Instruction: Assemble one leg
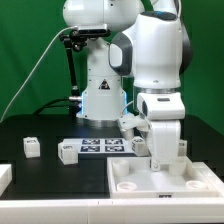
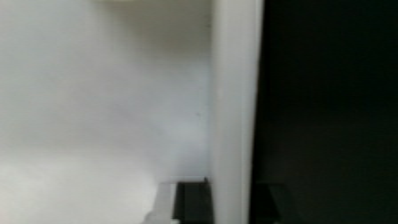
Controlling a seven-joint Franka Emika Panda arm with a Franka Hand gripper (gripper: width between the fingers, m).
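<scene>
The Panda arm (image 1: 150,50) is bending low over the black table (image 1: 60,185), its gripper (image 1: 157,160) hanging at the edge of the large white panel (image 1: 170,182). The gripper is pointing downward, and its fingers are showing below its white housing in the exterior view. They are standing narrow, most likely gripping something. The wrist view is showing them closed on the panel's raised edge. It is showing a blurred pale surface (image 2: 98,110), a bright vertical edge with a dark fingertip on each side, and a black band beside it, all very close.

One leg (image 1: 32,147) is sitting loose on the table well apart from the fingers, toward the exterior view's left, its tagged face turned to the camera. A second leg (image 1: 66,152) is resting nearer the fingers on the same side, just beside the end of the marker board (image 1: 100,147). The marker board is lying between that second leg and the fingers. A small tagged white piece (image 1: 138,143) is showing just beside the gripper, on the exterior view's left of it. Whether it is touching the fingers is not clear.
</scene>
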